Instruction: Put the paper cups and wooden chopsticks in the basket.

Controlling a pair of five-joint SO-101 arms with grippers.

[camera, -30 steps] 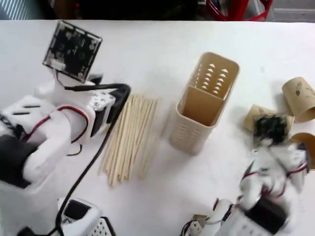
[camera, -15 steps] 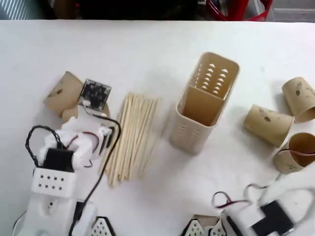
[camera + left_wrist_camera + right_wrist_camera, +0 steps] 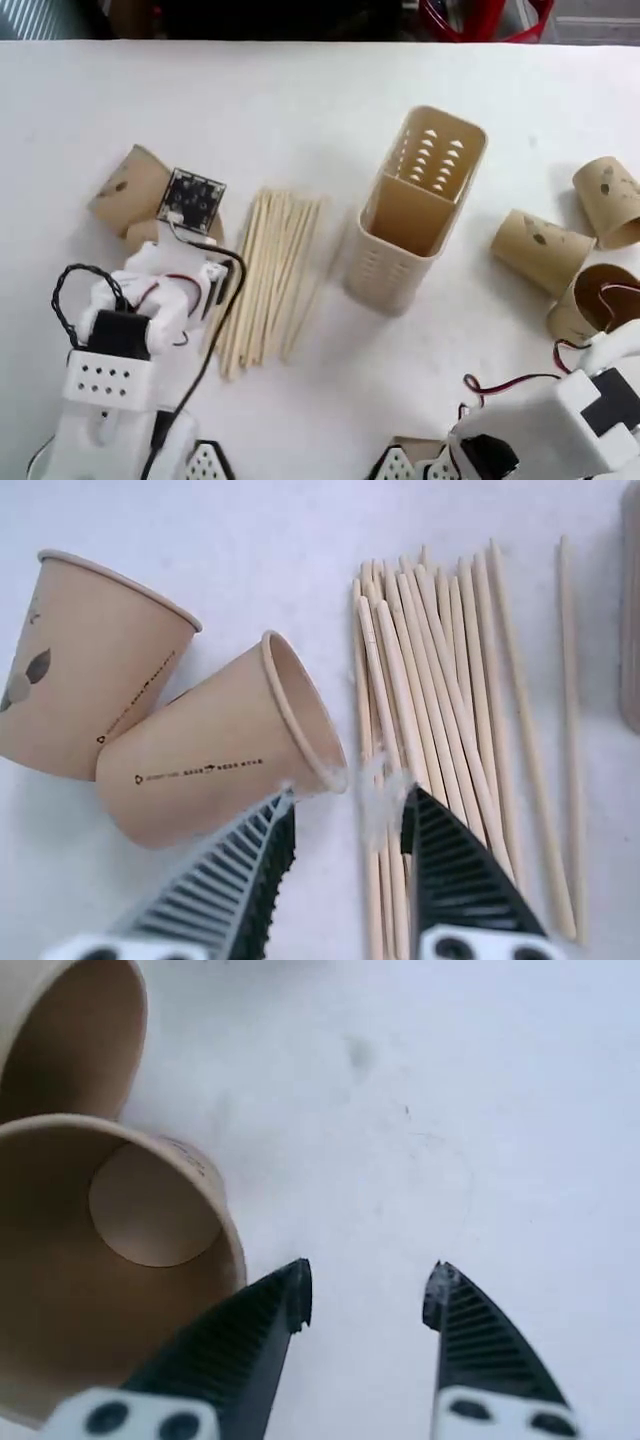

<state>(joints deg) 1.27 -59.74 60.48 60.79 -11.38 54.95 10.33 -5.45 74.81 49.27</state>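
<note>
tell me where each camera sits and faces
High view: fixed above the table, looking down on basket, chopsticks and cups; left arm and right arm at the near edge.
Left wrist view: on the left arm, facing two lying cups past its open left gripper.
Right wrist view: on the right arm, facing a cup's mouth past its open right gripper.
Shared: high and left wrist both show the chopsticks.
</note>
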